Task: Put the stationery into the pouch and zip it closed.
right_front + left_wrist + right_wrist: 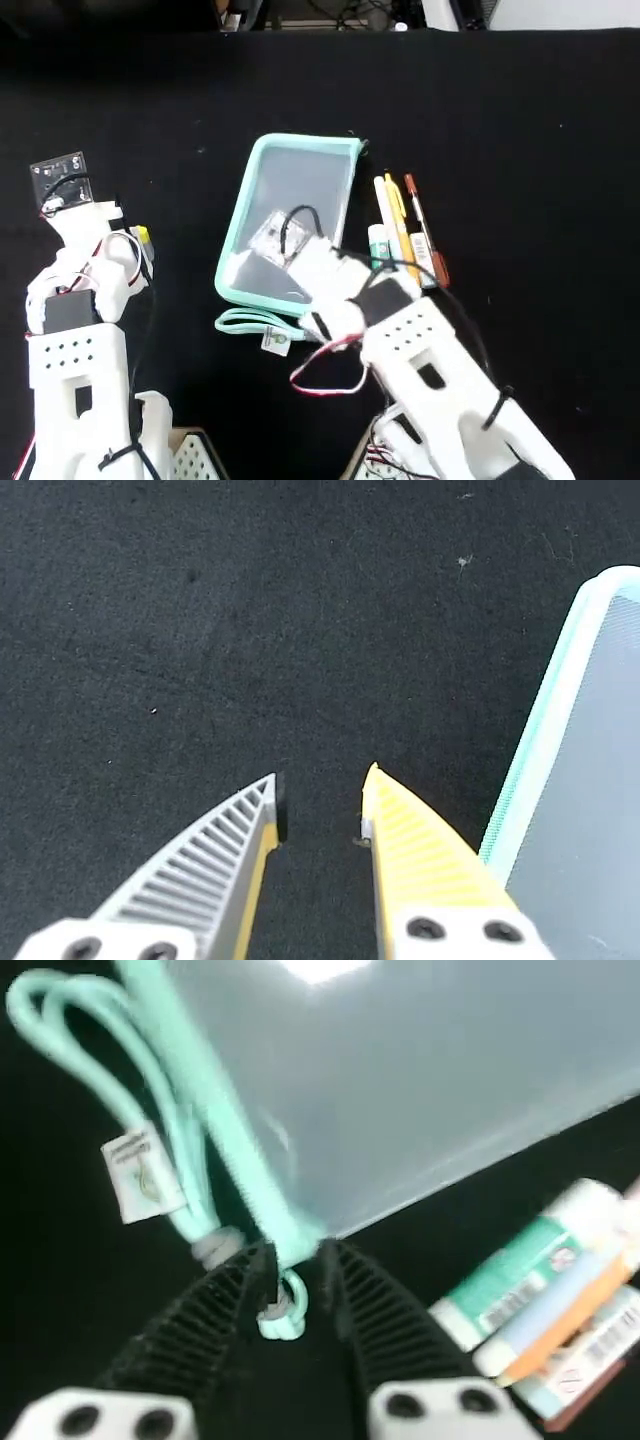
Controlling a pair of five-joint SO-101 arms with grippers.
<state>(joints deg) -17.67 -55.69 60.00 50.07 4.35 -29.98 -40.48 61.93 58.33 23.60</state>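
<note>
While your right jaws sit at the near corner of the green pouch (290, 185), they are slightly open and opening around the little zip pull (285, 1312). The ring hangs right between them. A green loop (70, 1020) and a white tag (140, 1175) lie just beside that corner. The pens (405, 225) and a glue stick (377, 245) lie in a row on the desk (520, 150), just beside the pouch and outside it. Your left jaws are open a little and hold nothing. They hang over the bare black desk, near the pouch's other long side. Past the desk's far edge you can see some cables (350, 12).
</note>
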